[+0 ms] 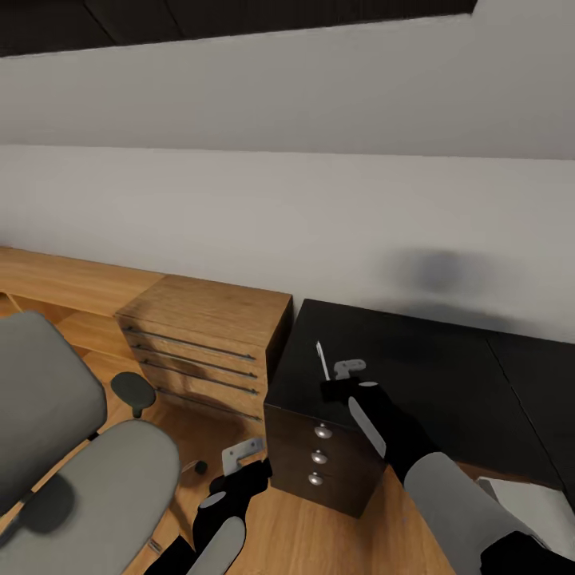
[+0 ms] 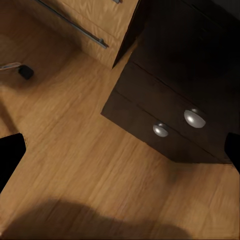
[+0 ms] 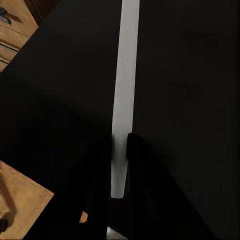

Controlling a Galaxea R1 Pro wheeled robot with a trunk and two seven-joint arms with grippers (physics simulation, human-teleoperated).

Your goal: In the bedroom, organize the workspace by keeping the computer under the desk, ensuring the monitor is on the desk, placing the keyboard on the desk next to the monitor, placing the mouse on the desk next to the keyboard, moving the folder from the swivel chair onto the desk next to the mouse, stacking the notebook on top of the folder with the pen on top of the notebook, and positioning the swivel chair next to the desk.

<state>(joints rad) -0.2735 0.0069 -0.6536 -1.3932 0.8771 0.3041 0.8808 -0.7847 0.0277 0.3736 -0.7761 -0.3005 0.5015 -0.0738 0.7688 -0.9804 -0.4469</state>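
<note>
A light-wood drawer chest with four drawers and thin dark bar handles stands against the pale grey wall. To its left a long low light-wood shelf unit runs along the same wall. Just beside the chest on its other side stands a dark brown drawer pedestal with three round silver knobs down its front. Everything rests on a light wood floor.
</note>
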